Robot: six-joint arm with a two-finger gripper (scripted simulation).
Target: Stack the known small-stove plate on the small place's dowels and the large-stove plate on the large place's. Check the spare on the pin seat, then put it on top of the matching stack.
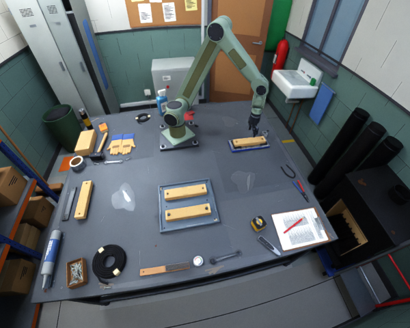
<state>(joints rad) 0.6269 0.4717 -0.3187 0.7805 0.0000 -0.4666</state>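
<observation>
A tan wooden plate (249,141) lies flat on the blue pin seat (248,145) at the right rear of the table. My gripper (253,131) hangs open just above the plate's right half and holds nothing. At the table's middle a grey tray (188,204) carries two more plates on its places, one at the back (185,191) and one at the front (188,212), lying parallel and apart. Another plate (83,199) lies alone near the left edge.
A small box of screws (76,272) sits at the front left beside a black coiled strap (109,261). A clipboard (300,228), tape measure (258,223) and pliers (300,189) lie along the right. Gloves (122,143) and a wooden block (85,142) lie rear left.
</observation>
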